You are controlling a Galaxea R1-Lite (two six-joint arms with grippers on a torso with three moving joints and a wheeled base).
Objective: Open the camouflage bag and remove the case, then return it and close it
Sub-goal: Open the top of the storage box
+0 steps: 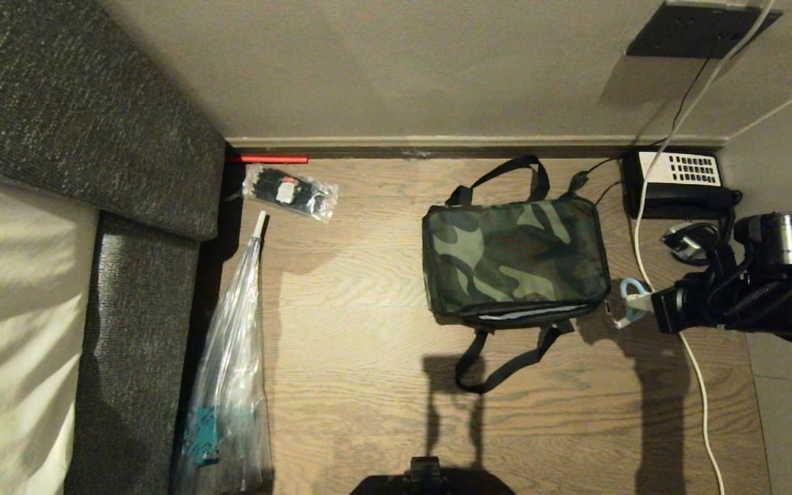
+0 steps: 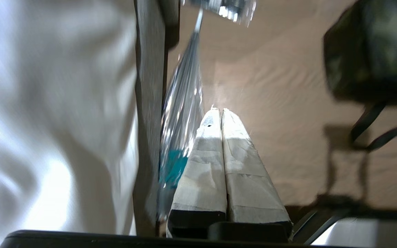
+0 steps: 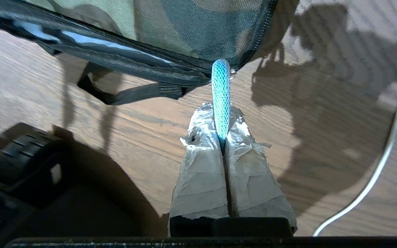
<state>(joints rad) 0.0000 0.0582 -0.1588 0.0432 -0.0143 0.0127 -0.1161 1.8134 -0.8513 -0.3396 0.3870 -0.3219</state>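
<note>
Wood-grain flooring (image 1: 368, 289) runs up to a pale skirting board, with the camouflage bag (image 1: 513, 258) sitting on it as the centre of the scene. That bag lies flat with its lid down, black strap handles (image 1: 506, 175) arching out from its far edge and more straps (image 1: 499, 357) trailing from its near edge. At the bag's right-hand near corner the right gripper (image 3: 222, 136) has its tape-wrapped fingers (image 3: 202, 172) pressed together on the light-blue loop (image 3: 221, 96) of the zipper pull, the loop standing open at the fingertips. A thin pale strip shows along the bag's near edge just under the lid. The case cannot be seen in any view.

Right of the bag, a white cable (image 1: 671, 302) snakes across the floor past the right arm, and a black telephone with a white keypad (image 1: 681, 182) stands against the wall beyond the bag's right far corner. Well left of the bag, a long clear plastic bag (image 1: 231, 385) lies beside a dark grey upholstered edge (image 1: 135, 330), and a smaller clear packet of dark items (image 1: 289, 192) rests near the skirting.

The left gripper (image 2: 222, 113) hangs above bare floor to the bag's left, near the long plastic bag, its taped fingers (image 2: 202, 172) closed against each other and holding nothing.
</note>
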